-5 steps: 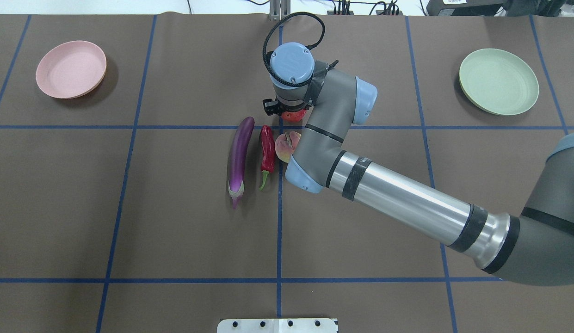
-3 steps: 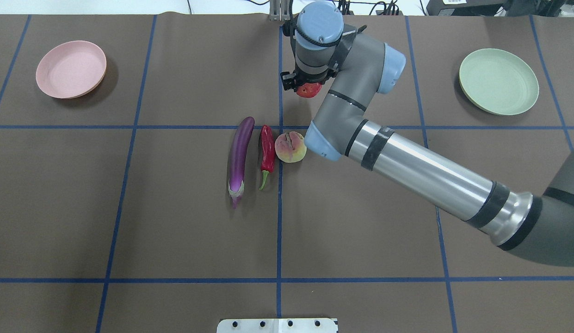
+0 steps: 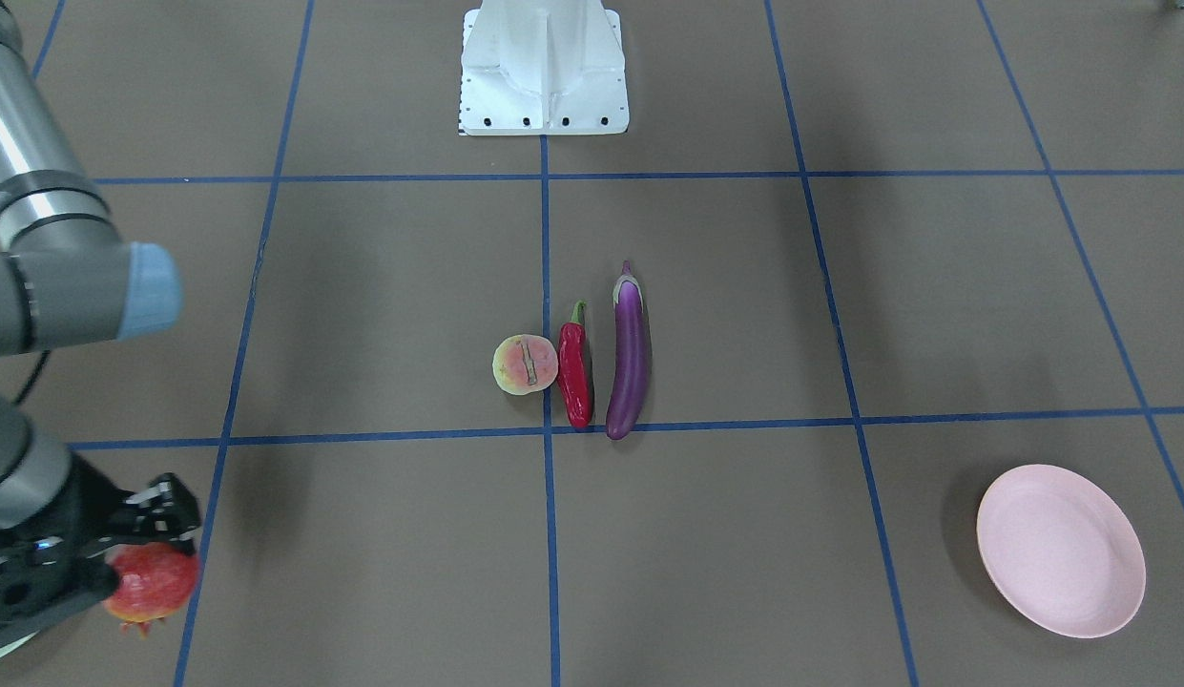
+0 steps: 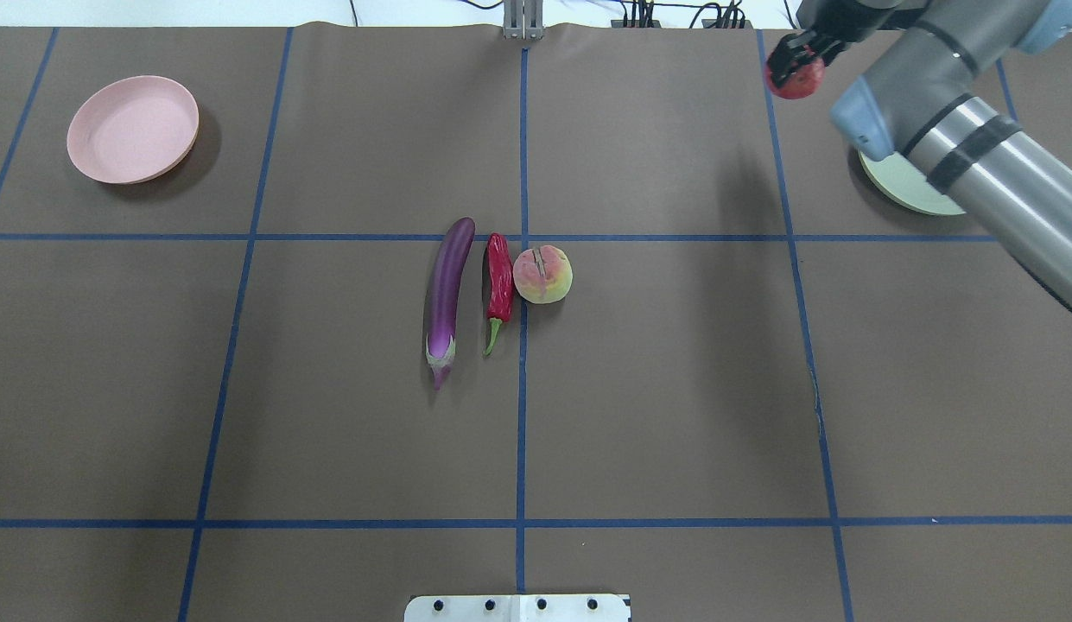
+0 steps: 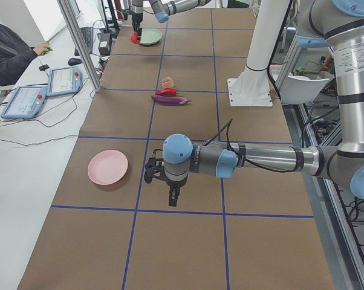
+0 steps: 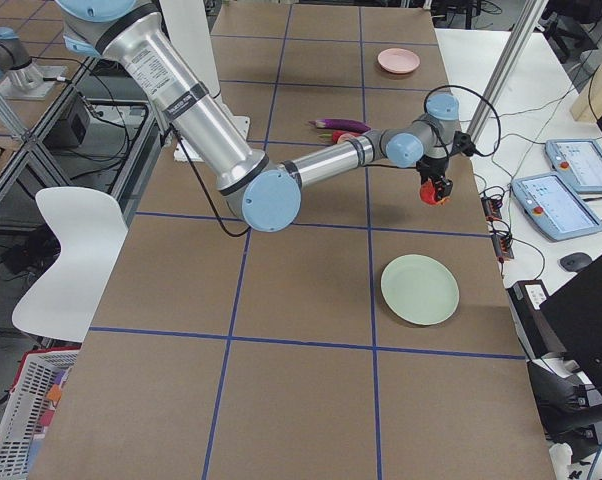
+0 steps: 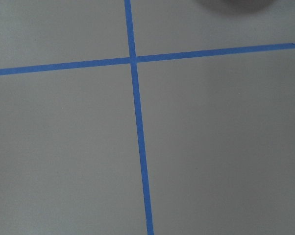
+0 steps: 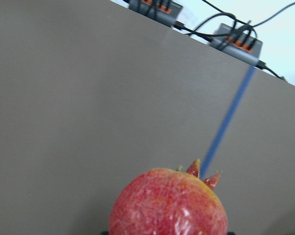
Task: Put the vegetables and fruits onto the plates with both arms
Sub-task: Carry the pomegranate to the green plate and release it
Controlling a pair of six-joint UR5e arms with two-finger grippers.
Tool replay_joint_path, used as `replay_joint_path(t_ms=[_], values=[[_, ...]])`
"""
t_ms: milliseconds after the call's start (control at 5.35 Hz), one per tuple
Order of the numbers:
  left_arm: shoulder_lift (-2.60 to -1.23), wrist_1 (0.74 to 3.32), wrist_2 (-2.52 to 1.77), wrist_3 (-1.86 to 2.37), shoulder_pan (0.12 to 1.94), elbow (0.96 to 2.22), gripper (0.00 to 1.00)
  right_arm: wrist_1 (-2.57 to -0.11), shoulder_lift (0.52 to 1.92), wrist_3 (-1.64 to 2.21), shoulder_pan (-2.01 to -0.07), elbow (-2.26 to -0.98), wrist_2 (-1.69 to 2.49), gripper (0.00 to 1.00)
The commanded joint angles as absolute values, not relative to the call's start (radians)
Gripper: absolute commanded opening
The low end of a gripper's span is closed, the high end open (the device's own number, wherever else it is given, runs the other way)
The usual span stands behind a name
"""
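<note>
My right gripper (image 4: 793,62) is shut on the red-orange pomegranate (image 4: 796,78) and holds it in the air just left of the mint green plate (image 4: 900,186), which my forearm partly hides. The pomegranate fills the bottom of the right wrist view (image 8: 169,205). The purple eggplant (image 4: 445,289), red chili pepper (image 4: 499,278) and peach (image 4: 542,274) lie side by side at the table's middle. The pink plate (image 4: 132,130) sits empty at the far left. My left gripper (image 5: 173,196) hangs over bare table near the pink plate (image 5: 107,167); I cannot tell whether it is open.
The white base block (image 4: 518,607) stands at the near edge. Power strips and cables (image 4: 674,17) line the far edge. An operator (image 5: 9,51) and tablets (image 5: 62,80) sit beyond it. Blue tape lines (image 7: 137,122) cross the brown table.
My right arm has swung from the table's middle far to the right with the pomegranate, up to the green plate's edge. The other three items have not moved.
</note>
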State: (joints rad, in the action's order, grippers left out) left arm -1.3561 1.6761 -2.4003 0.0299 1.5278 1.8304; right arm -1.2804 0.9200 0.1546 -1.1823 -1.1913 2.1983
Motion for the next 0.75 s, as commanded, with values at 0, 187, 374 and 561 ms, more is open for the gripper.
replay_joint_path(t_ms=[0,187,374,561], values=[[-1.367,1.675,-2.399,0.029,1.528,1.832,1.00,-1.276,1.091,-0.089,-1.308,-1.177,2.311,0.00],[-1.367,1.675,-2.401,0.029,1.528,1.832,1.00,-1.205,1.132,-0.084,-1.308,-1.151,2.312,0.46],[-1.367,1.675,-2.401,0.031,1.528,1.832,1.00,-1.151,1.132,-0.071,-1.308,-1.119,2.310,0.99],[-1.367,1.675,-2.401,0.031,1.528,1.832,1.00,-1.146,1.128,0.052,-1.308,-1.126,2.313,1.00]])
